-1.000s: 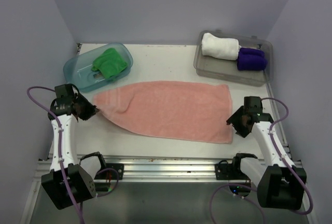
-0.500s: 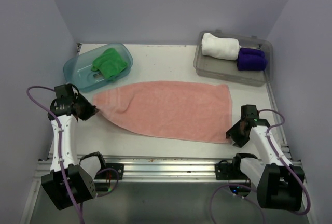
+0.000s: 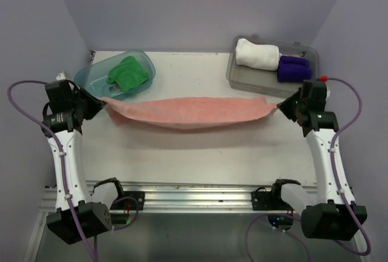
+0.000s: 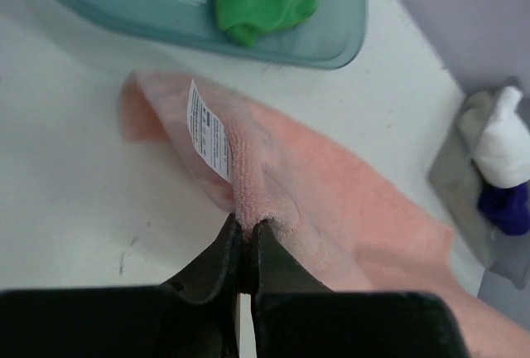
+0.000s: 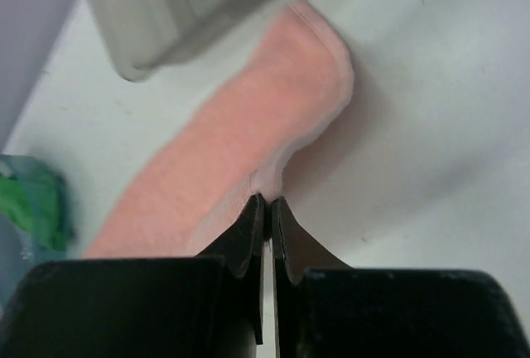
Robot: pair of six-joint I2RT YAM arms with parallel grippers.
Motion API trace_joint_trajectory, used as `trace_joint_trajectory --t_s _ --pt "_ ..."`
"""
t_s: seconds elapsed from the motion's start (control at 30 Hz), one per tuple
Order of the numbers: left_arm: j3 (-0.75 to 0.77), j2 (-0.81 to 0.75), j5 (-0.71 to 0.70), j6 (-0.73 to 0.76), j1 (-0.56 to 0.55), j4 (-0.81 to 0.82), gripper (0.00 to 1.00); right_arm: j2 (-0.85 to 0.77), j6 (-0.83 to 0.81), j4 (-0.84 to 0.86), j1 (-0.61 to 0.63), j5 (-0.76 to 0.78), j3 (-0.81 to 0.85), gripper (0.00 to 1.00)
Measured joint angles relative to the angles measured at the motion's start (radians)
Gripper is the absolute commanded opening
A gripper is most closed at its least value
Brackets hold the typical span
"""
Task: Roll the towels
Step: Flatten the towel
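Pink towel [image 3: 191, 111] held by both ends over mid-table.
Left gripper [image 3: 104, 101] is pinched tight on its 9 o'clock end, right gripper [image 3: 280, 105] likewise at 3 o'clock; the cloth sags between them. Green towel [image 3: 128, 72] lies in tub [image 3: 91, 80] at 10 o'clock; white towel [image 3: 256, 54] and purple towel [image 3: 294, 68] sit rolled in tray [image 3: 267, 83] at 2 o'clock.

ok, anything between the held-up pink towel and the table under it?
Nothing visible. The left gripper and right gripper each pinch an end of the pink towel, and the table beneath it is bare. The teal tub and grey tray sit behind its ends, off that patch.
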Motion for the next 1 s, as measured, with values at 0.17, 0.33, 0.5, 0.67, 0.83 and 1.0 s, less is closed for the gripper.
trace_joint_trajectory --t_s 0.17,0.33,0.5,0.67,0.83,1.0 --pt "0.189 -0.029 0.056 -0.028 0.000 0.085 0.00 -0.027 -0.020 -0.007 0.000 0.031 0.293 0.00" --pt "0.345 -0.068 0.097 -0.041 0.000 0.128 0.00 -0.069 -0.033 -0.045 0.000 0.079 0.509 0.00" --pt "0.568 -0.073 0.103 -0.035 0.000 0.114 0.00 -0.119 -0.062 -0.101 0.000 0.158 0.674 0.00" --pt "0.740 -0.101 0.097 -0.012 0.000 0.084 0.00 -0.187 -0.117 -0.174 0.005 0.254 0.787 0.00" --pt "0.787 -0.155 0.057 0.016 -0.002 0.021 0.00 -0.269 -0.169 -0.217 0.050 0.371 0.804 0.00" --pt "0.644 -0.193 -0.023 0.037 -0.013 -0.012 0.00 -0.330 -0.212 -0.220 0.090 0.473 0.672 0.00"
